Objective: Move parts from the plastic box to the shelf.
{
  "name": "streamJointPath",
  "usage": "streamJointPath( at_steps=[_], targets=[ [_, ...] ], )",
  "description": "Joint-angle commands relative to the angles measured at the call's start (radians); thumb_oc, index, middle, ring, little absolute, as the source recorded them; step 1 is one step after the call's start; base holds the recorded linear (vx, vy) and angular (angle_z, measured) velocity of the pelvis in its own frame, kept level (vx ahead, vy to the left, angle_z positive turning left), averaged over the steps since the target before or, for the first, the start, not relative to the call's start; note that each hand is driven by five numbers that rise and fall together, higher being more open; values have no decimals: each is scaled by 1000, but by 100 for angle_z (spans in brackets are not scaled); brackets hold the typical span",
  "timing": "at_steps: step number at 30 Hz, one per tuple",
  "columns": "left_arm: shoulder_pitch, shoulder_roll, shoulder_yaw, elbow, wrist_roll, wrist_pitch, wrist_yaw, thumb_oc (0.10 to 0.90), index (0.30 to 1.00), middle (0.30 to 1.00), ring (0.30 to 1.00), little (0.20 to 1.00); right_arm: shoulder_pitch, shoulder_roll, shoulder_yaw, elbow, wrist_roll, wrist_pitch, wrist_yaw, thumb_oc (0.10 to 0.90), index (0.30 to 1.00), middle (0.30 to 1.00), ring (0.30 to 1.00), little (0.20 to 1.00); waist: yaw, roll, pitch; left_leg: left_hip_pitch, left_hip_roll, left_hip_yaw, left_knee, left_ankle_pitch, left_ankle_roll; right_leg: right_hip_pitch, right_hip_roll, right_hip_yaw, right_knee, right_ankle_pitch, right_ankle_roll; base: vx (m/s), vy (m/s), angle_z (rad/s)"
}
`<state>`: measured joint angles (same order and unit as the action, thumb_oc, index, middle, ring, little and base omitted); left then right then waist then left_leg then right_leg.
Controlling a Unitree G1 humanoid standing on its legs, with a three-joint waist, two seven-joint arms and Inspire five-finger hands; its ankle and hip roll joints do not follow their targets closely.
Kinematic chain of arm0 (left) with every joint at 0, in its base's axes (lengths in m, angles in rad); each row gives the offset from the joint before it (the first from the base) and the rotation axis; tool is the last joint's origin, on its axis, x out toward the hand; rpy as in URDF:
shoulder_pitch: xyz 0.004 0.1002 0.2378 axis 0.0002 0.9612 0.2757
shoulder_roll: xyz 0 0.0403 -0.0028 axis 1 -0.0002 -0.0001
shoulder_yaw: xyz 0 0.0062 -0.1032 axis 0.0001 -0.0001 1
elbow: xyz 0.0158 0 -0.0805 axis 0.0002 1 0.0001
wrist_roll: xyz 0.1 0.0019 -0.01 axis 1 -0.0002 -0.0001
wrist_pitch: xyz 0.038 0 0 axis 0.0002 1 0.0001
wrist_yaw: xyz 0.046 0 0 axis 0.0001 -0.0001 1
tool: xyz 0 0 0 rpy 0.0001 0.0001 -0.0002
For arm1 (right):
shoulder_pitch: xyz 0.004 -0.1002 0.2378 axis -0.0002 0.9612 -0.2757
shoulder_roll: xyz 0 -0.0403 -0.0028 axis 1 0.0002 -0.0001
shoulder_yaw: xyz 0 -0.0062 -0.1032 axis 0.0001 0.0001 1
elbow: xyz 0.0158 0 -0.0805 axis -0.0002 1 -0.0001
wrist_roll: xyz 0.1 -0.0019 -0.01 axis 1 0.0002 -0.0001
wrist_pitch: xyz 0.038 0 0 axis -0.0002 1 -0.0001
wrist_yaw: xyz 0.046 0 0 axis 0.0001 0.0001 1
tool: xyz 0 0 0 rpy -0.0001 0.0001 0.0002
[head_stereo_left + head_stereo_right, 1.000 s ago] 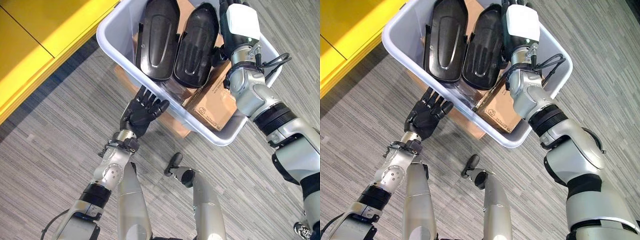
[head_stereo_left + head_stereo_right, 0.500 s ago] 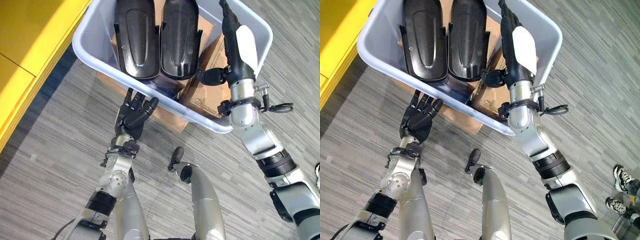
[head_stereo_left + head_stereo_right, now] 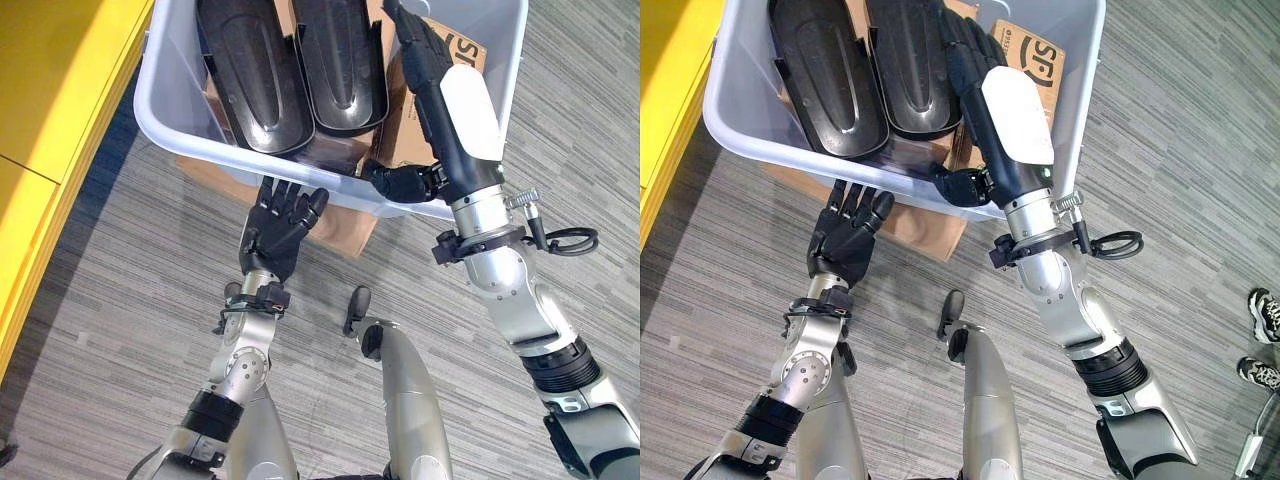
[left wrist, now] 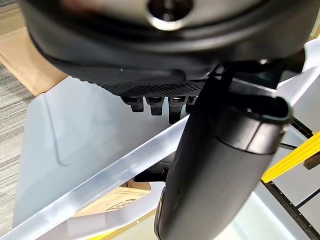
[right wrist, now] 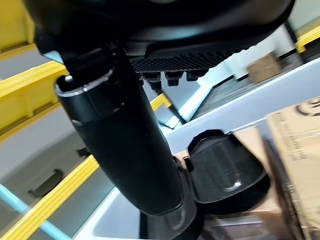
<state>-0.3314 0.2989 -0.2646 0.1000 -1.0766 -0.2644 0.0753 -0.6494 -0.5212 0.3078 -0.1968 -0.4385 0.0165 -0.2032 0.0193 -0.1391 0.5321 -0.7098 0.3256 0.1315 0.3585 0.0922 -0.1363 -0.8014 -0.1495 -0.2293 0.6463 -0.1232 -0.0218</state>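
A: What's changed in the last sec?

B: The right hand [image 3: 985, 70] has swung round inside the plastic box [image 3: 500, 90]. A sec ago it pointed up the box's right side w/ the back of the hand to the camera; now it lies angled across the box, fingers stretched out straight over the inner edge of the right-hand black part [image 3: 340, 55]. Thumb [image 3: 400, 183] juts out low near the box's front rim. Nothing pinched yet.

A: And the left?

B: Left hand [image 3: 280, 225] has moved a bit. It's outside the box, fingers spread & relaxed, tips just under the front wall [image 4: 90, 145]. Holding nothing.

A: So for the task?

B: Looks like the reach phase — right hand lining up on a part, grasp not yet made. No part has left the box; the camera has also shifted, so the box only seems to move.

A: Count, pls.

B: 2 black moulded parts, side by side in the box: left one [image 3: 250, 85], right one as noted. 1 cardboard carton [image 3: 1030, 45] inside the box at its right; more cardboard [image 3: 340, 225] shows under the box on the floor [image 3: 120, 300]. 1 box. 2 hands. Yellow shelf unit [image 3: 60, 90] to the left, well apart from both hands.
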Motion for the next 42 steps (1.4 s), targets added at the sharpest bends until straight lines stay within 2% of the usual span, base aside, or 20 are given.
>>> streamJointPath(
  at_steps=[1,3,7,8,9,10,11,13,17,21,22,27,28,30,31,32,35,36,37,42],
  targets=[
    [-112,-24,-19,-211,16,-31,-107,900,1000,1000,1000,1000,-126,-50,0,-168,-142,-85,-21,900,1000,1000,1000,1000,-11,70,-12,10,-2,29,43,-95,39,79,-13,32,-64,-8,102,0,0,0],
    [-105,-22,-31,-211,12,-30,-110,900,1000,1000,1000,1000,-148,-45,40,-138,-218,-73,-49,900,1000,1000,1000,1000,-1,75,-12,28,-13,20,41,-116,31,97,-20,31,-65,-26,110,-1,-10,6],
    [-124,-19,-37,-189,-5,-29,-132,900,1000,1000,1000,1000,-232,-45,89,-64,-283,-44,-98,900,1000,1000,1000,1000,20,84,-12,0,-20,19,34,-88,43,74,-27,12,-71,-4,97,-12,-11,8],
    [-119,-19,-42,-184,-8,-28,-132,900,1000,1000,1000,1000,-234,-43,96,-55,-296,-38,-104,900,1000,1000,1000,1000,21,84,-12,20,-24,10,42,-113,34,95,-29,18,-62,-25,107,0,0,0],
    [-132,-17,-43,-178,-10,-28,-138,900,1000,1000,1000,1000,-264,-46,107,-35,-317,-17,-113,900,1000,1000,1000,1000,28,85,-12,-4,-23,15,34,-85,43,74,-30,6,-68,-3,96,62,-6,5],
    [-127,-19,-46,-175,-11,-27,-139,900,1000,1000,1000,1000,-264,-44,114,-28,-329,-7,-114,900,1000,1000,1000,1000,28,85,-12,16,-28,6,41,-109,35,93,-32,12,-58,-24,106,-57,-17,7],
    [-135,-17,-45,-171,-13,-27,-146,900,1000,1000,1000,1000,-284,-46,118,-14,-345,8,-113,900,1000,1000,1000,1000,33,85,-12,-6,-25,12,37,-86,44,73,-33,3,-64,-5,96,4,-14,9],
    [-135,-13,-50,-164,-22,-20,-146,900,1000,1000,1000,1000,-312,-55,137,30,-358,38,-125,900,1000,1000,1000,1000,40,84,-12,5,-31,-1,44,-104,38,85,-36,5,-53,-22,102,0,-21,9],
    [-155,-11,-52,-145,4,12,-124,900,1000,1000,1000,1000,-353,-69,156,75,-382,91,-120,900,1000,1000,1000,1000,49,80,-12,-15,-30,0,39,-82,47,73,-38,-13,-60,-3,96,-8,-27,7],
    [-149,-16,-60,-118,38,11,-39,900,1000,1000,1000,1000,-348,-70,171,104,-373,150,-131,900,1000,1000,1000,1000,51,76,-12,3,-35,-12,50,-110,40,94,-40,-10,-47,-26,107,19,-14,1],
    [-154,-14,-57,-102,80,15,-8,900,1000,1000,1000,1000,-354,-69,172,116,-373,165,-152,900,1000,1000,1000,1000,55,75,-12,-17,-33,-5,45,-88,49,76,-39,-20,-53,-7,98,64,-27,2],
    [-125,-21,-52,-28,102,73,-26,900,1000,1000,1000,1000,-337,-64,167,163,-350,189,-191,900,1000,1000,1000,1000,60,75,-12,-1,-36,-19,49,-111,42,94,-44,-22,-44,-28,109,0,-29,4],
    [-115,-22,-53,-20,82,63,3,900,1000,1000,1000,1000,-341,-69,160,169,-341,191,-190,900,1000,1000,1000,1000,63,78,-12,-21,-33,-13,42,-86,50,77,-42,-31,-50,-9,97,-53,-20,3],
    [-90,-38,-50,15,32,8,-23,900,1000,1000,1000,1000,-336,-64,174,172,-330,212,-190,900,1000,1000,1000,1000,63,77,-12,3,-36,-20,45,-110,42,96,-41,-22,-41,-29,109,0,0,0],
    [-90,-43,-40,11,8,-2,-45,900,1000,1000,1000,1000,-339,-65,174,169,-329,217,-192,900,1000,1000,1000,1000,64,78,-12,-17,-31,-11,37,-86,51,75,-41,-29,-47,-12,99,65,15,-1],
    [-73,-44,-30,-1,-10,4,-51,900,1000,1000,1000,1000,-322,-63,176,171,-322,224,-190,900,1000,1000,1000,1000,63,78,-12,5,-33,-16,46,-114,42,96,-46,-21,-34,-38,109,-58,6,0],
    [-78,-37,-14,-22,-24,41,-51,900,1000,1000,1000,1000,-319,-69,166,179,-312,225,-191,900,1000,1000,1000,1000,68,80,-12,-17,-30,-11,40,-89,52,76,-46,-32,-40,-17,97,24,-7,1],
    [-62,-42,-16,-15,-50,59,-57,900,1000,1000,1000,1000,-301,-70,166,196,-295,216,-203,900,1000,1000,1000,1000,67,79,-12,8,-32,-17,49,-116,43,101,-49,-28,-28,-41,107,16,-28,3],
    [-59,-54,-21,-8,-138,37,-87,900,1000,1000,1000,1000,-296,-70,166,205,-284,210,-208,900,1000,1000,1000,1000,66,78,-12,11,-31,-17,49,-117,44,104,-49,-29,-29,-41,107,76,-24,5],
    [-36,-71,-12,-9,-148,26,11,900,1000,1000,1000,1000,-289,-60,177,210,-279,225,-206,900,1000,1000,1000,1000,66,77,-12,14,-30,-17,48,-116,42,107,-44,-25,-30,-42,108,2,-3,1]
  ],
)
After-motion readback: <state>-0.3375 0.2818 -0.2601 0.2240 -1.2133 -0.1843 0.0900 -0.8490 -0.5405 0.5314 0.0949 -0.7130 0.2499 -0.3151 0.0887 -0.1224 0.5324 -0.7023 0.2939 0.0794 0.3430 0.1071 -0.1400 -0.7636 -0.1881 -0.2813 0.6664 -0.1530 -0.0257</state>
